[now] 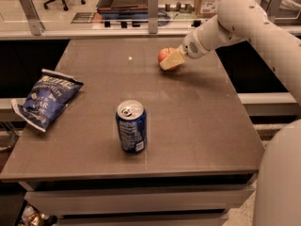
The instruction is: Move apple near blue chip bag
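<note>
The claw (167,61) reaches in from the far right corner of the bench (207,126) and sits low against the apple (164,53), covering its lower right side. Whether it grips the apple cannot be told. The apple is toward the far edge, a little right of the middle. The bag (45,99) lies at the left edge, partly hanging over it, well apart from the apple. A can (131,126) stands upright toward the front edge, between them.
</note>
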Tool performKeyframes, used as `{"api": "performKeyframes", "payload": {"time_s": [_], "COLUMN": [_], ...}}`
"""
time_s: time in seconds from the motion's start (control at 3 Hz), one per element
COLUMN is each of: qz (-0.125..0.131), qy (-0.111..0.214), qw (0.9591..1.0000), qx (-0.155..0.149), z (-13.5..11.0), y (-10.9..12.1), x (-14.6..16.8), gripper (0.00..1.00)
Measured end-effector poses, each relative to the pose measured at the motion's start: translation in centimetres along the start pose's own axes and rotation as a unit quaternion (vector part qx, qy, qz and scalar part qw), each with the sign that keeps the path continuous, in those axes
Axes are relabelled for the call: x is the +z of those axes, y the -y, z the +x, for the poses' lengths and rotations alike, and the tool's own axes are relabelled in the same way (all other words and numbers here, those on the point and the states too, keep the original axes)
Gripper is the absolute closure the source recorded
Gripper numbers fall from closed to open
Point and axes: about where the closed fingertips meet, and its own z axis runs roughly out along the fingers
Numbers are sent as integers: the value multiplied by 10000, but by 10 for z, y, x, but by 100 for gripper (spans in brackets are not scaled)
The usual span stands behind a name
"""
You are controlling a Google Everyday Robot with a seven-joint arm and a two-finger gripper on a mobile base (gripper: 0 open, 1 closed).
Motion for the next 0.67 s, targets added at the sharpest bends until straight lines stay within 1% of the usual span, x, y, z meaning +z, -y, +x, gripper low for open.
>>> {"api": "performKeyframes", "payload": {"time_s": [0.33, 0.67], "qz": [-23, -12], "qy": [-10, -101], "qw": [10000, 9999], "qx": [-2, -15], "z": [0, -6], "y": [-1, -8], "x": [3, -3], "gripper": [100, 100]}}
